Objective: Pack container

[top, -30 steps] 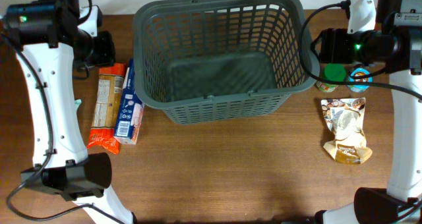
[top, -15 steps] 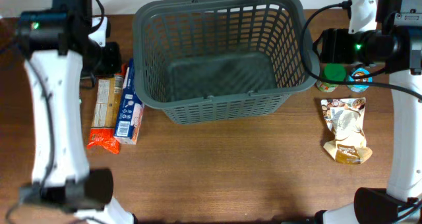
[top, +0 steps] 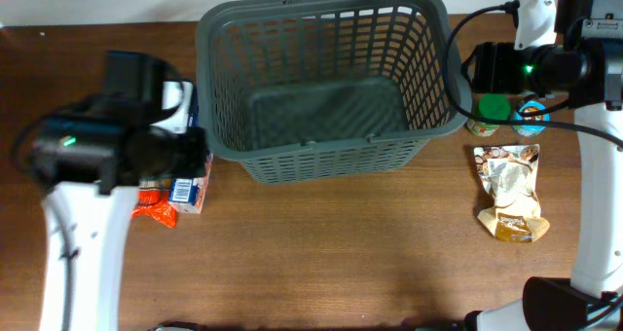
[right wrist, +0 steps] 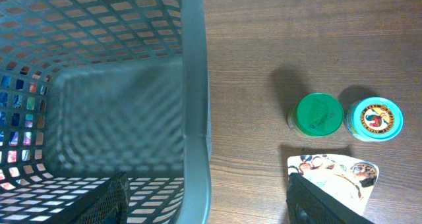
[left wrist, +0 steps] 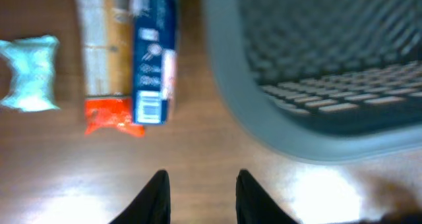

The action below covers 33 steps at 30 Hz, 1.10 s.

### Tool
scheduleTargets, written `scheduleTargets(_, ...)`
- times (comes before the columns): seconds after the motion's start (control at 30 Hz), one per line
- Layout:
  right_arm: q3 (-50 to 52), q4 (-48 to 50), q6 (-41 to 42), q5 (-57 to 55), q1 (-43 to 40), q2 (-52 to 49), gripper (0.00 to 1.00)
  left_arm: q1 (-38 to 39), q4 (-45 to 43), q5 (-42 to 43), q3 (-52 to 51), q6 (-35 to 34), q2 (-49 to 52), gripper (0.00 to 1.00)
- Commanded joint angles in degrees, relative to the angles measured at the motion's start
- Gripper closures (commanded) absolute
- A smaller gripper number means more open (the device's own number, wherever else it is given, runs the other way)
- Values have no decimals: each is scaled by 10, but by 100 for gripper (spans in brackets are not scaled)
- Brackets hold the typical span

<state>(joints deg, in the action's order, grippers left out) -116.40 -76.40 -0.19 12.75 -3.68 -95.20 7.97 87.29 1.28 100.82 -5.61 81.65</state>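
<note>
The grey basket (top: 336, 162) is sitting far back on the counter (top: 321, 253). The left tool (left wrist: 201, 179) is hanging open near a blue box (left wrist: 153, 53). The right tool (right wrist: 206, 184) is hanging open over the basket's rim

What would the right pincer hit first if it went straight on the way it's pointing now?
Most likely the rim of the container: in the wrist view that rim runs straight between the open fingers of the right pincer, which points down at it. How far off it is, the picture doesn't settle.

basket (top: 331, 162): matt grey plastic
table (top: 321, 258): brown wood grain, slight sheen
pouch (top: 508, 206): glossy crinkled film
box (left wrist: 153, 53): glossy printed card
</note>
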Motion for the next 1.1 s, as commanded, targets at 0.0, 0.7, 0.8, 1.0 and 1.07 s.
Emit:
scheduleTargets(0.0,-10,1,-4,-8,-2,7,27,24,-40,20,-59,-12,3,75)
scheduleTargets(0.7,-10,-7,-4,-32,-2,8,25,31,-100,22,-80,-12,46,69)
scheduleTargets(0.8,-11,-7,-4,-34,-2,10,22,31,-47,-20,-33,-12,29,63)
scheduleTargets(1.0,-41,-7,-1,-35,-35,11,21,16,-14,-113,92,-12,2,34)
scheduleTargets(1.07,-45,-8,12,-43,-57,11,20,-2,-21,-143,126,-12,0,30)
